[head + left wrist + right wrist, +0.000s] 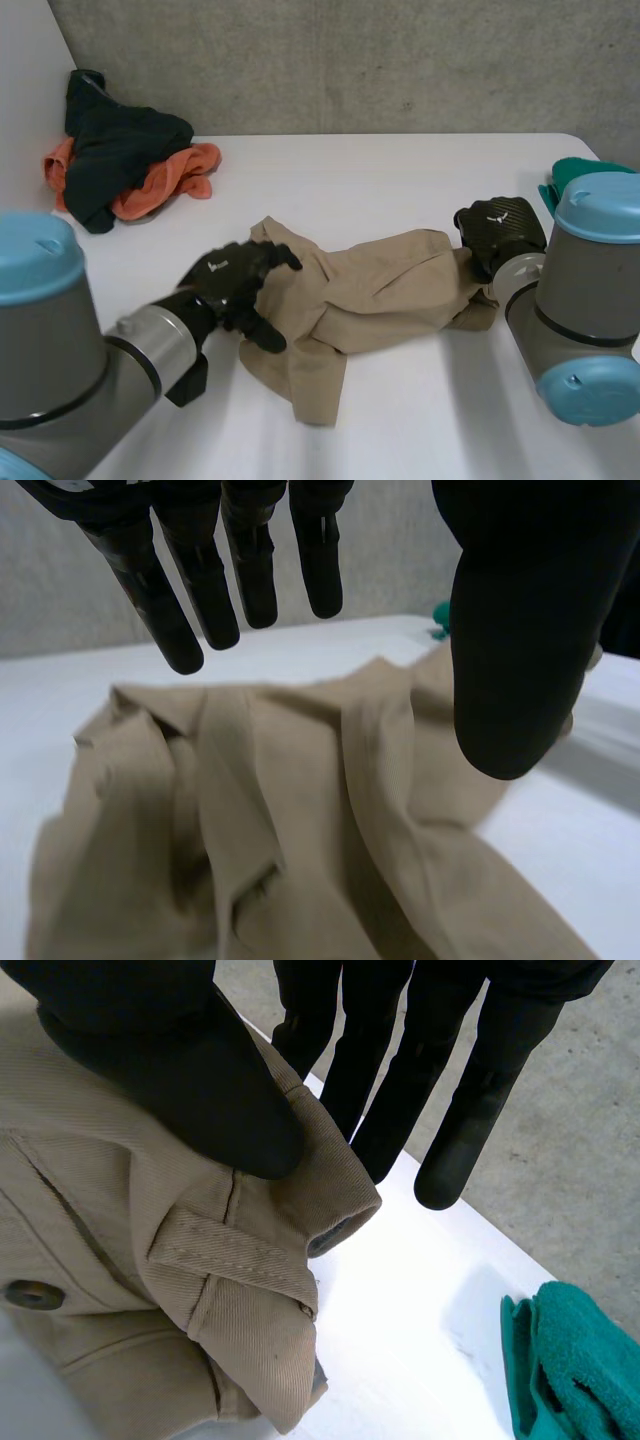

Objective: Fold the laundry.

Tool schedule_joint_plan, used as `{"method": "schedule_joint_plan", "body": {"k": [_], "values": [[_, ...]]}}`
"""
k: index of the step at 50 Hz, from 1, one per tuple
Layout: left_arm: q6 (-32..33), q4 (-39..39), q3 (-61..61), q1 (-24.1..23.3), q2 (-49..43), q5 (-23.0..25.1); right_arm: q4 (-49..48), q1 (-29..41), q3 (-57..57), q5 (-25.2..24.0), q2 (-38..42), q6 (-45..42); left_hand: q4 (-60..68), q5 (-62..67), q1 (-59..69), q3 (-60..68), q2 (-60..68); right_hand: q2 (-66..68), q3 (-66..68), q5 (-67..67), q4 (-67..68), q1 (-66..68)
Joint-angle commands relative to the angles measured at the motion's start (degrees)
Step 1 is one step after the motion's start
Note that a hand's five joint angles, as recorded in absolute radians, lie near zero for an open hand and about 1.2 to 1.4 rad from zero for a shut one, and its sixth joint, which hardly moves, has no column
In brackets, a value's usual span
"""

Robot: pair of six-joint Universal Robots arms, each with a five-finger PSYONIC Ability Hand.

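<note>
Tan trousers lie left to right, waistband at right hand.

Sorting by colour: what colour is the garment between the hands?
Plain tan garment, clearest in the left wrist view.

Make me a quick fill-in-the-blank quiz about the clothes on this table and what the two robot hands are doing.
1. The right hand pinches the tan garment between its fingers and ____.
2. The left hand is ____, holding nothing, over the same garment.
3. The dark garment in the far corner lies on cloth coloured ____.

Missing words: thumb; open; orange.
</note>
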Motion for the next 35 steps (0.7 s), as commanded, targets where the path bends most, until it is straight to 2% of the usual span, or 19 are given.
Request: {"method": "schedule_joint_plan", "body": {"k": [1,8,11,12,13,15,19,22,23,24,28,31,35], "values": [[-3.79,2.47,2.22,-0.89,-9.9,-0.04,-0.26,-0.08,2.93,-0.22,-3.02,-0.05,6.92,6.59,7.2,6.9,7.06,12.93,12.13,11.66,11.43,16.52],[-10.04,2.03,5.65,-2.9,-16.24,1.8,-0.7,-0.17,4.43,-0.22,-5.13,-0.22,10.12,9.79,10.4,10.1,10.26,12.93,12.13,11.66,11.43,16.52],[-11.72,2.03,7.06,-3.7,-17.48,3.21,-0.96,-0.08,4.6,-0.22,-5.31,-0.31,16.48,16.15,16.77,16.47,16.62,12.93,12.13,11.66,11.43,16.52],[-11.89,2.03,7.32,-3.61,-17.65,3.3,-1.05,-0.17,4.6,-0.22,-5.4,-0.48,20.51,20.18,20.79,20.49,20.65,12.93,12.13,11.66,11.43,16.52],[-11.9,2.03,7.76,-3.35,-18.0,3.3,-1.14,-0.17,4.6,-0.22,-5.4,-0.49,35.2,34.87,35.49,35.19,35.34,12.93,12.13,11.66,11.43,16.52],[-11.81,2.03,8.2,-3.17,-18.1,3.12,-1.05,-0.17,4.43,-0.22,-5.48,-0.66,53.93,53.6,54.22,53.92,54.07,12.93,12.13,11.66,11.43,16.52],[-10.85,1.77,10.66,-3.0,-16.61,2.94,-0.09,-0.17,3.73,-0.31,-7.32,-1.8,55.85,55.52,56.14,55.83,55.99,12.93,12.13,11.66,11.43,16.52],[-9.7,-0.69,13.21,-2.38,-9.24,3.12,1.93,-0.17,2.85,-0.4,-11.19,-7.32,55.85,55.52,56.14,55.83,55.99,12.93,12.13,11.66,11.43,16.52],[-9.18,-1.48,13.82,-2.21,-7.22,3.29,3.94,-0.17,1.98,-0.66,-13.46,-11.95,55.85,55.52,56.14,55.83,55.99,12.93,12.13,11.66,11.43,16.52],[-7.34,-3.31,15.39,-1.6,-3.02,3.38,5.18,-0.17,1.44,-0.83,-14.61,-14.09,55.85,55.52,56.14,55.83,55.99,12.93,12.13,11.66,11.43,16.52],[-0.33,-8.76,20.49,-0.36,3.77,3.73,11.07,0.01,-2.42,-1.89,-18.93,-22.27,55.85,55.52,56.14,55.83,55.99,12.93,12.13,11.66,11.43,16.52],[4.61,-12.72,23.49,-0.01,5.54,3.74,15.8,0.36,-6.19,-1.63,-20.25,-23.6,55.85,55.52,56.14,55.83,55.99,12.93,12.13,11.66,11.43,16.52],[15.06,-19.23,27.09,0.08,4.85,3.74,22.57,0.27,-10.15,-2.41,-20.16,-23.51,55.85,55.52,56.14,55.83,55.99,12.93,12.13,11.66,11.43,16.52]]}}
